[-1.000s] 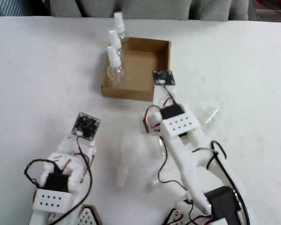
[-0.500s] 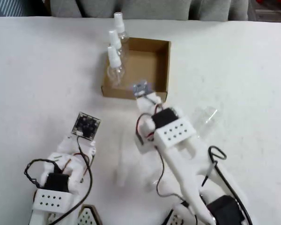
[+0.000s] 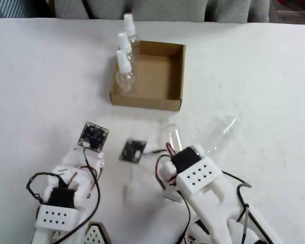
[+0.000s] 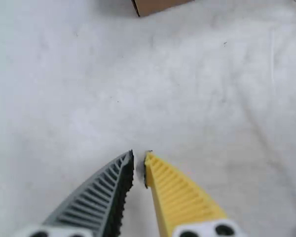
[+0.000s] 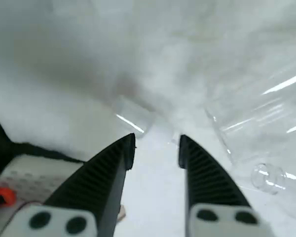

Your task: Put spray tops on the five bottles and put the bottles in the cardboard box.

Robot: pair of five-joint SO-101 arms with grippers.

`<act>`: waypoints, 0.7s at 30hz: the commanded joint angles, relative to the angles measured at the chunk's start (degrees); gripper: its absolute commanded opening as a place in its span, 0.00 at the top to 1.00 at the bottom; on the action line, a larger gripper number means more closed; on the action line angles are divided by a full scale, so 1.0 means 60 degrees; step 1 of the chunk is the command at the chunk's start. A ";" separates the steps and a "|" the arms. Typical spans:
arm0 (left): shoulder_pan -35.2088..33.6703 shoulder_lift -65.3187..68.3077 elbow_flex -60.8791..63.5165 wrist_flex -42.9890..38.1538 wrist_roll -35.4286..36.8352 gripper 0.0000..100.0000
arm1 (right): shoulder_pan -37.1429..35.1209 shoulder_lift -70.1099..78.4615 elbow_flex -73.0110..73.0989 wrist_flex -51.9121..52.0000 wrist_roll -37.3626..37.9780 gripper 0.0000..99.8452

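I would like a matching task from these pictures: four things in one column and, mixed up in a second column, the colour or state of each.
Things:
1. cardboard box
2. capped bottles
3. left hand
4. right hand

Colour or state:
A. black, open
B. brown, open at the top
C. grey and yellow, shut
D. standing upright, white spray tops

Pairs: 1-B, 2-D, 3-C, 4-A.
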 commanded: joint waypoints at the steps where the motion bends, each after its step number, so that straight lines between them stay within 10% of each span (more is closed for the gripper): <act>1: -0.0081 -0.0183 0.0015 -0.0088 -0.0088 0.94 | 0.0198 -0.0256 0.0366 0.0007 0.1289 0.74; 21: -0.0081 -0.0183 0.0015 -0.0088 -0.0088 0.94 | -0.0359 -0.0242 0.2315 -0.2029 0.2813 0.69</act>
